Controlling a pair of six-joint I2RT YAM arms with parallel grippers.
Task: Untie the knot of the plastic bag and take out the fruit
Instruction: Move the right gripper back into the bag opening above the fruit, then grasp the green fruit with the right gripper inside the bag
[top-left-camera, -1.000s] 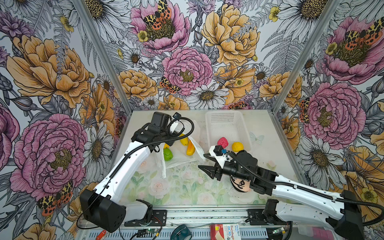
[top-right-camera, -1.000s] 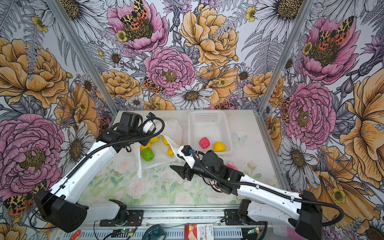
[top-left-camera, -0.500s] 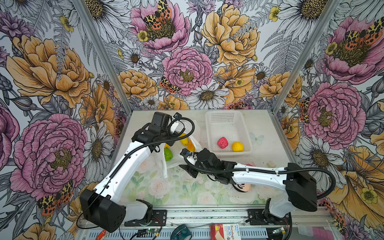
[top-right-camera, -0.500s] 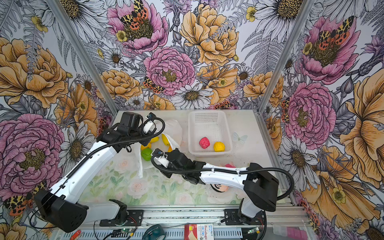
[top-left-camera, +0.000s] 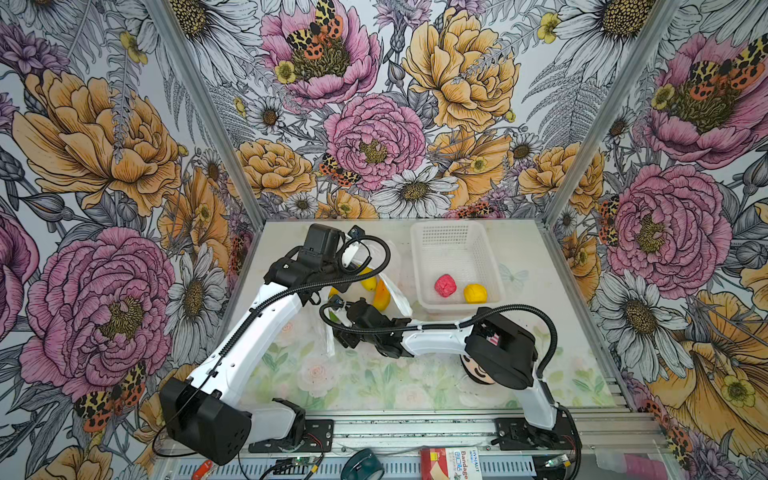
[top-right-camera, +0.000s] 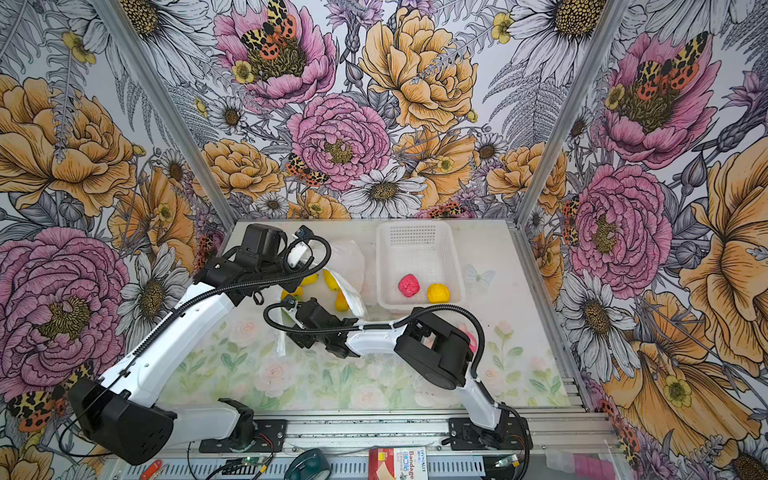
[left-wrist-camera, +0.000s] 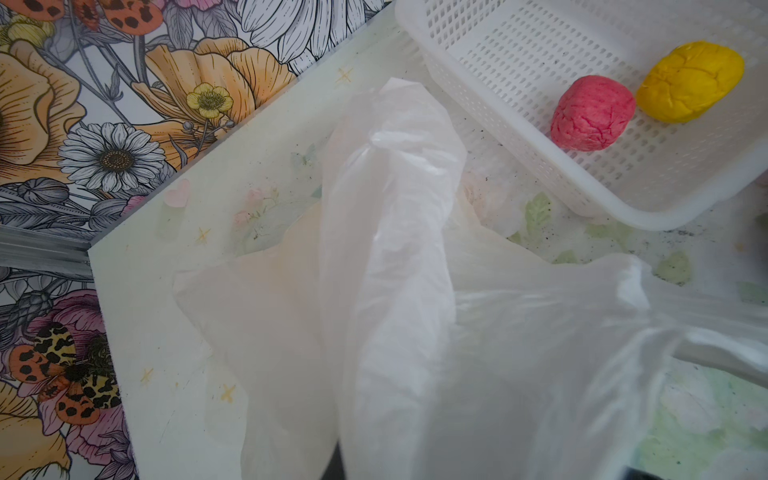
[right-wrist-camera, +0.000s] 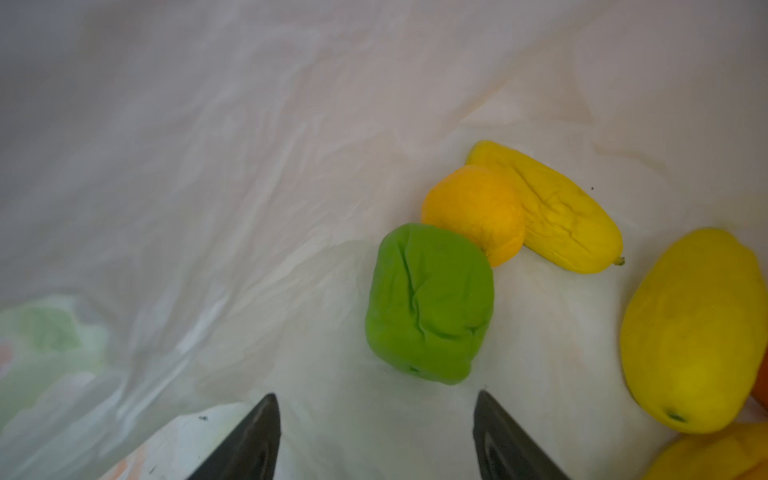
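The plastic bag (left-wrist-camera: 395, 291) lies open at the back left of the table, its white film (top-left-camera: 384, 253) lifted by my left gripper (left-wrist-camera: 340, 465), which is shut on it and almost wholly hidden by film in its wrist view only. The knot is out of view. My right gripper (right-wrist-camera: 376, 395) is open inside the bag's mouth with nothing between its fingers, just short of a green fruit (right-wrist-camera: 430, 303). Beyond that lie an orange fruit (right-wrist-camera: 473, 212), a long yellow one (right-wrist-camera: 552, 216) and a big yellow one (right-wrist-camera: 694, 328). In both top views the right gripper (top-left-camera: 337, 326) reaches across to the bag (top-right-camera: 347, 259).
A white perforated basket (top-left-camera: 457, 309) (top-right-camera: 415, 232) stands right of the bag and holds a pink-red fruit (top-left-camera: 445, 285) and a yellow fruit (top-left-camera: 475, 293). A doll (top-left-camera: 478, 370) lies under the right arm. Flowered walls close in three sides.
My right arm has swung left from in front of the basket to the bag's mouth, and its jaws have spread wider. The left arm has held still with the film.
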